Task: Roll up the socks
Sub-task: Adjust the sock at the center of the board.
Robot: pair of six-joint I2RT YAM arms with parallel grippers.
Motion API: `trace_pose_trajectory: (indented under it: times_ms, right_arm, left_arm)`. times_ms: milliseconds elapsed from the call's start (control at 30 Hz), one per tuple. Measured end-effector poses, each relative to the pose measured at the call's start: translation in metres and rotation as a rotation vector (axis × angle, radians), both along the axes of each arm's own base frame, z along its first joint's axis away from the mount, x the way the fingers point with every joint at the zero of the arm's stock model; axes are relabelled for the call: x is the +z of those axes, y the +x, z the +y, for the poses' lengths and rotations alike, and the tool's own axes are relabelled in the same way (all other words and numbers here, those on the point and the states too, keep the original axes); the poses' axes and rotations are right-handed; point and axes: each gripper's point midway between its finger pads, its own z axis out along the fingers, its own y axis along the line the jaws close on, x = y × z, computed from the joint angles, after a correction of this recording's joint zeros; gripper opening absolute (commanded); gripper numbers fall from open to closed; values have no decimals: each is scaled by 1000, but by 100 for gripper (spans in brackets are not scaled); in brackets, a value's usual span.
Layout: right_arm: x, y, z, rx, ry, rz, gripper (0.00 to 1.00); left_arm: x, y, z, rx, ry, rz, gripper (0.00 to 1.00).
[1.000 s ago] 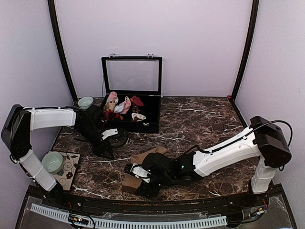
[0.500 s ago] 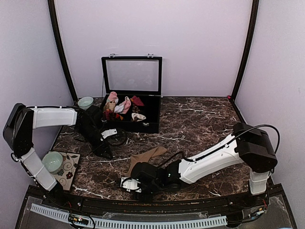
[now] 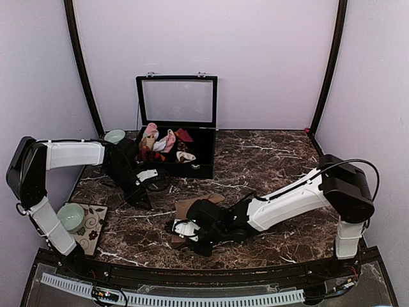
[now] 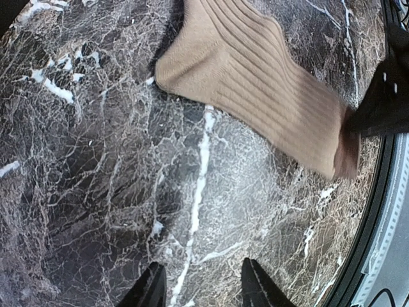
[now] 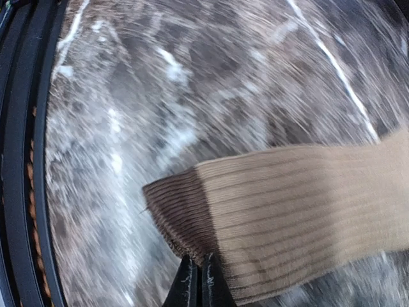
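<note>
At the far left, a pale green bowl [image 3: 70, 216] is seen on a patterned mat [image 3: 89, 227], out to the left of the left gripper [image 3: 143, 202], and a second green bowl [image 3: 115, 136] is seen beyond that gripper, beside a black case [image 3: 206, 167] whose glass lid is raised. Pink, white and dark red sock bundles [image 3: 163, 142] are held in the case. The left gripper is held low over the dark marbled tabletop [image 3: 268, 160], and in its wrist view its fingers [image 4: 152, 288] are spread, with only bare tabletop between them. The tan sock [image 4: 255, 96] is laid flat ahead of that gripper, apart from it, its ribbed fabric running diagonally. From above, the same tan sock [image 3: 189, 206] is found between the two grippers, near the front edge of the tabletop, partly covered by the right arm. The right gripper [image 3: 182, 238] is reached across to the left, and in its wrist view it [image 5: 195, 278] is pressed together, with the sock's darker ribbed cuff [image 5: 182, 214] pinched at its lower edge. The rest of the sock [image 5: 307, 211] is stretched away to the right of that gripper, and the tabletop behind it is blurred.
</note>
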Motion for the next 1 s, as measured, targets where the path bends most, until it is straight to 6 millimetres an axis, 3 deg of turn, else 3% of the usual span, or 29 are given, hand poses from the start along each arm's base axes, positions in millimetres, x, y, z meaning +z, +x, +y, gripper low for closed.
trace_pose_trajectory:
  times_ms: [100, 133, 233, 367, 433, 533, 633, 733, 900, 1000]
  right_arm:
    - [19, 16, -26, -69, 2, 46, 0]
    - [24, 30, -32, -103, 8, 47, 0]
    - [86, 70, -53, -212, 128, 64, 0]
    - [202, 129, -91, -357, 365, -7, 0]
    - [251, 148, -105, -398, 454, -47, 0]
    - [295, 169, -121, -439, 522, -88, 0]
    - [302, 186, -134, -482, 514, -92, 0]
    - [287, 207, -145, -537, 461, -75, 0]
    - [256, 264, -164, -656, 356, -64, 0]
    - [263, 303, -170, -707, 340, -104, 0]
  left_arm:
    - [1, 1, -1, 3, 0, 1, 42]
    - [1, 1, 0, 5, 0, 5, 42]
    - [1, 0, 0, 6, 3, 11, 42]
    - [2, 3, -2, 6, 0, 10, 42]
    - [3, 3, -2, 5, -2, 9, 42]
    - [5, 6, -4, 5, -7, 4, 42]
    - [5, 6, -4, 5, -11, 4, 42]
    - [4, 5, -4, 4, -10, 9, 42]
    - [1, 3, -4, 4, -5, 30, 42]
    - [1, 4, -5, 4, -3, 37, 42]
